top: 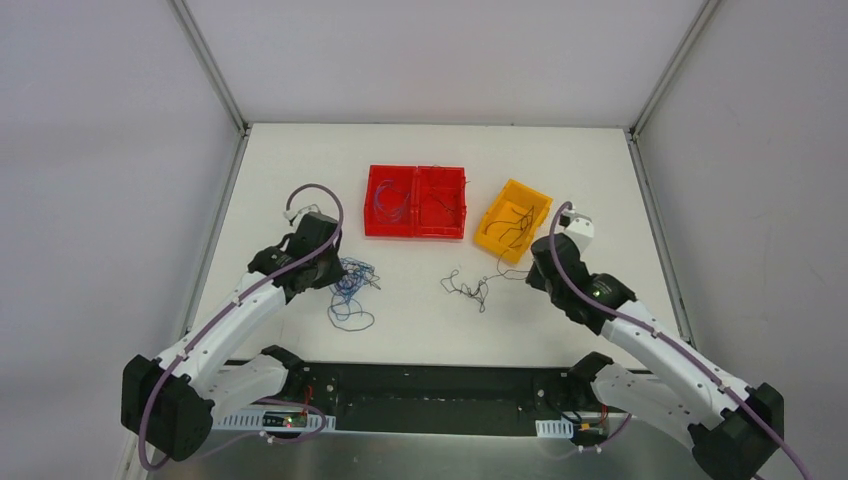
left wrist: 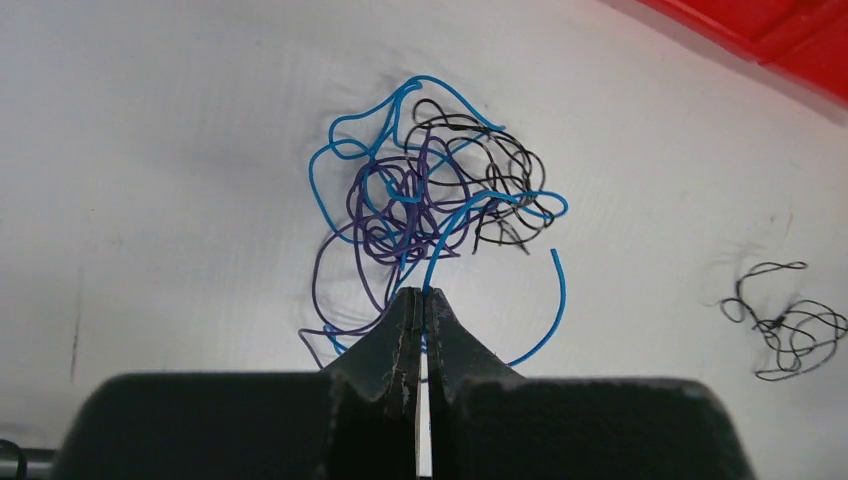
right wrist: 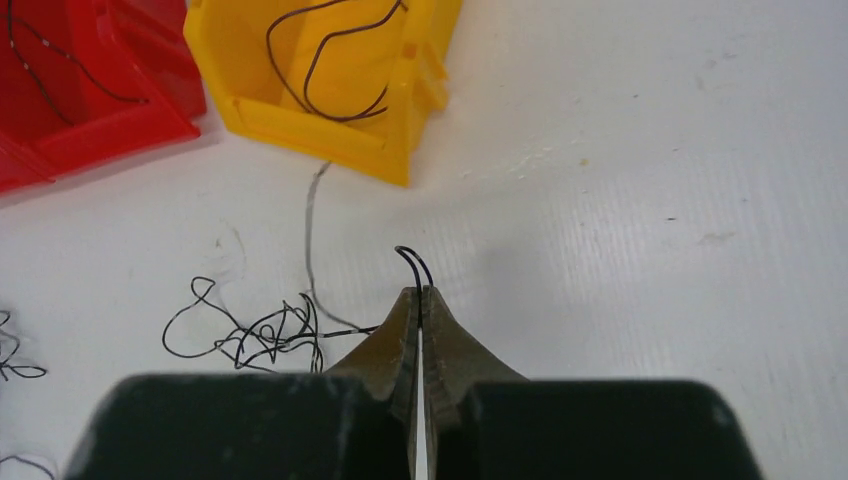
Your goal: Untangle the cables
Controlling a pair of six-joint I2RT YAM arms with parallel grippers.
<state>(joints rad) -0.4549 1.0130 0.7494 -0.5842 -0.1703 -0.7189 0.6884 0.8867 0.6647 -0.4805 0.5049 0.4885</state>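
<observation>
Partway: knotted bundle of thin blue, purple, black wires (left wrist: 397,205) unsorted, left gripper (left wrist: 421,297) pinching its blue strand; right gripper (right wrist: 420,292) pinching thin black wire tangle (right wrist: 265,332)

Left end effector (left wrist: 421,296), right end effector (right wrist: 420,293), both pinched closed
</observation>
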